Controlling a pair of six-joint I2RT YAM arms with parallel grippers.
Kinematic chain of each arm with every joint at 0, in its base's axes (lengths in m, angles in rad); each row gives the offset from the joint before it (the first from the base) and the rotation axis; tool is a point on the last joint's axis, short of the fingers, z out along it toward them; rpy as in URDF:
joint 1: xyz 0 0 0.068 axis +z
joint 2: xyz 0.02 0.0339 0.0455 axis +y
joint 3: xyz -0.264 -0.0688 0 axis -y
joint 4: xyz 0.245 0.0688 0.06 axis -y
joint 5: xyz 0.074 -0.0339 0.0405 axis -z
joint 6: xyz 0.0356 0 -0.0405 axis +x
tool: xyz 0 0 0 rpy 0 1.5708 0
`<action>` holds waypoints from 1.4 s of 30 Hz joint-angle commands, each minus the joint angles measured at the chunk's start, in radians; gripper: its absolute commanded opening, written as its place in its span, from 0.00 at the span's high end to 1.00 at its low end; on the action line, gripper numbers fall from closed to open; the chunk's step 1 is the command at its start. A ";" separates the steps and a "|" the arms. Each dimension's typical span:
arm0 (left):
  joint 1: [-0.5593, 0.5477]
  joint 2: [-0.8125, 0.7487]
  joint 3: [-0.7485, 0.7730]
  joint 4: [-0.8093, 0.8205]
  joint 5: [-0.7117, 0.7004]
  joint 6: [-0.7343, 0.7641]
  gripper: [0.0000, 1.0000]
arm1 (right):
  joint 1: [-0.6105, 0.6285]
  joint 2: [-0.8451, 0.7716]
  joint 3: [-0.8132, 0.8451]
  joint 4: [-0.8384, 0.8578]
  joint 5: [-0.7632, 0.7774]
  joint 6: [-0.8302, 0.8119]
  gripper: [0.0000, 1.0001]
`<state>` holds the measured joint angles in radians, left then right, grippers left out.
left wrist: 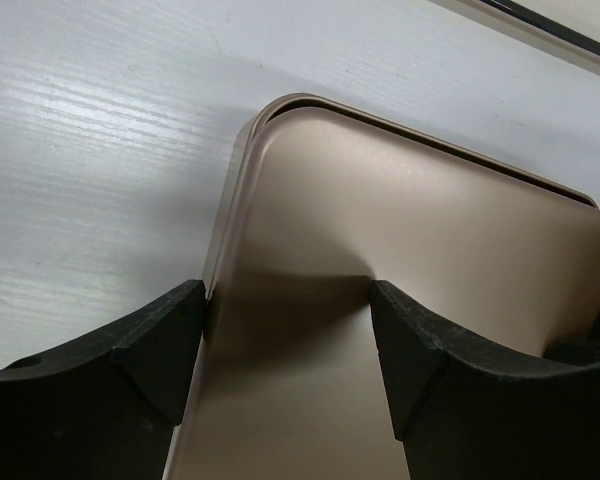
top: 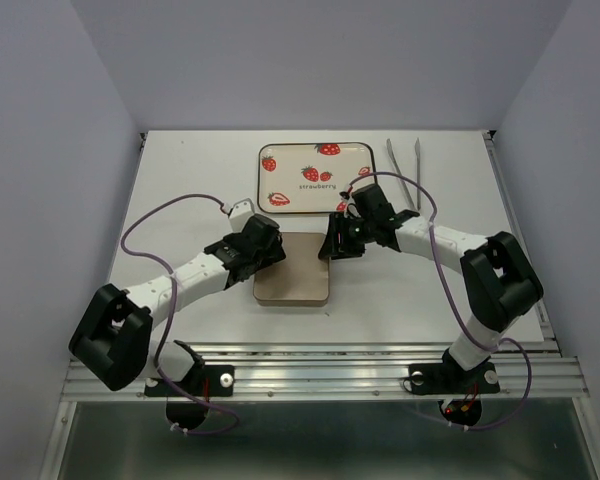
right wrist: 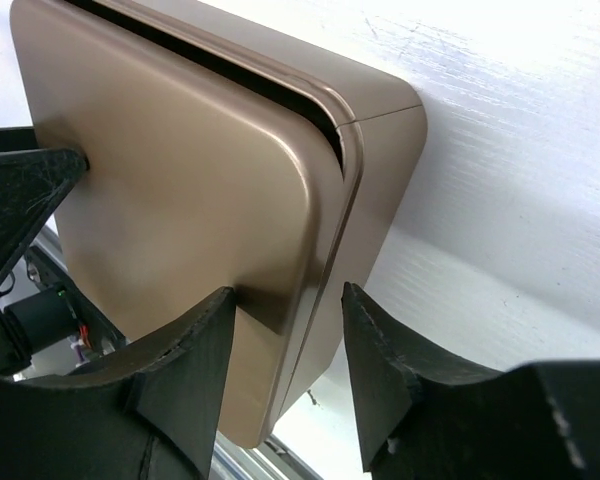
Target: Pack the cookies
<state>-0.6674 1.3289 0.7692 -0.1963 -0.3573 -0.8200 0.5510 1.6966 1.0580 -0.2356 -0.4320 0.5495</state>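
Tin (top: 292, 268): champagne-gold metal, flat rectangle, rounded corners; lid on base, dark gap along one edge; centre of frame.
Cookies: none showing in any view; cannot tell where.
Left gripper (left wrist: 285, 320): black matte fingers spread across tin's left edge; gripping or not, cannot tell.
Right gripper (right wrist: 290, 305): fingers straddle tin's corner rim; clamped or not, cannot tell.
Tray (top: 292, 160): cream, strawberry print, upper centre.
Tweezers (top: 405, 170): thin metal, upper right.
Table (top: 180, 180): white, faint wood grain.
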 commanded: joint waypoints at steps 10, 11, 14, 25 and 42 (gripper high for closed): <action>0.005 0.055 0.062 0.012 -0.031 0.035 0.24 | 0.009 0.024 0.048 0.004 0.059 -0.002 0.48; 0.008 0.055 0.061 0.009 -0.032 0.032 0.24 | 0.009 0.025 0.051 0.001 0.062 -0.002 0.46; 0.012 0.044 0.073 -0.031 -0.055 0.016 0.21 | 0.009 0.012 0.074 -0.024 0.071 -0.019 0.41; 0.023 -0.083 0.139 -0.063 -0.148 0.062 0.11 | 0.009 -0.081 0.135 -0.065 0.131 -0.089 0.53; 0.106 0.274 0.154 0.138 0.076 0.139 0.71 | 0.018 0.155 0.149 -0.013 0.154 -0.046 0.76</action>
<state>-0.5842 1.5307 0.9222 -0.0574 -0.3252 -0.6918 0.5587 1.7947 1.2133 -0.2436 -0.3389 0.4950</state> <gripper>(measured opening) 0.306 0.244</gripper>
